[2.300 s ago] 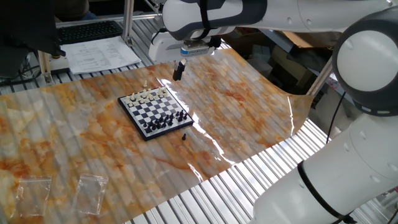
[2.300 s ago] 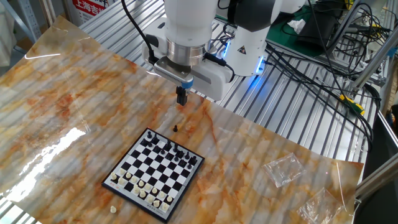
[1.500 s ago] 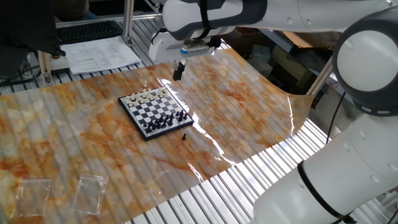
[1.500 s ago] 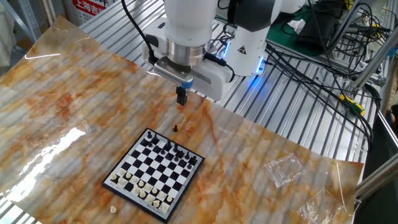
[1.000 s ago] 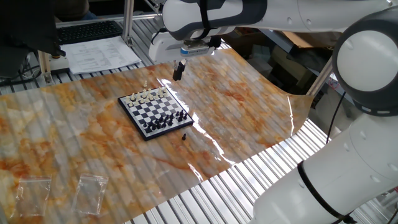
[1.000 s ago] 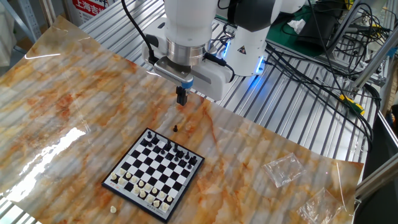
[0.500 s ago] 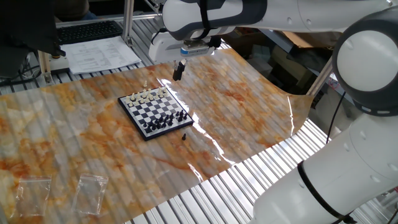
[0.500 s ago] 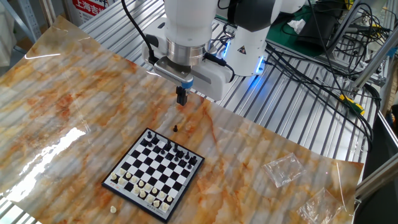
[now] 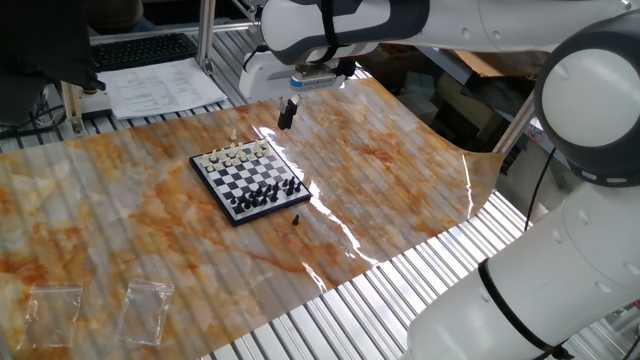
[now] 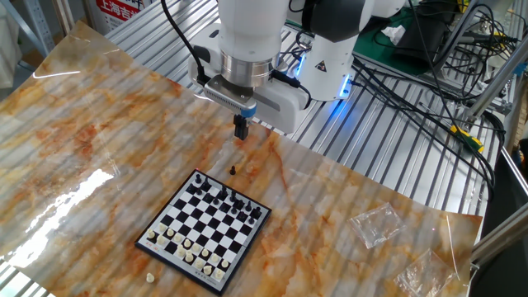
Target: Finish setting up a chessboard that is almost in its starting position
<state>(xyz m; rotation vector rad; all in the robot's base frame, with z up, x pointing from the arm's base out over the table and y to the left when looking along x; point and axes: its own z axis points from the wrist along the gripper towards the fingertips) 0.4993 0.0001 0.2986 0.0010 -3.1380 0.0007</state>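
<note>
Hanging pressed-together gripper (image 10: 241,133), one chessboard (image 10: 204,230), one stray black piece (image 10: 233,171), two plastic bags (image 10: 375,223).

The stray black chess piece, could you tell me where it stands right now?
The black piece stands off the chessboard, on the table cover just beyond its black-side corner, below the raised pincer.

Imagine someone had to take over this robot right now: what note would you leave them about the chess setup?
Gripper: hovers above the table beyond the board's black side, fingers close together, nothing visibly held.
Chessboard: mid-table, cream and black rows mostly set.
Black piece: stands off the board, near its black edge.
Cream piece: lies off the board, by the cream-side corner.
Done: most pieces are placed.
Left: probably put both strays on their squares.
</note>
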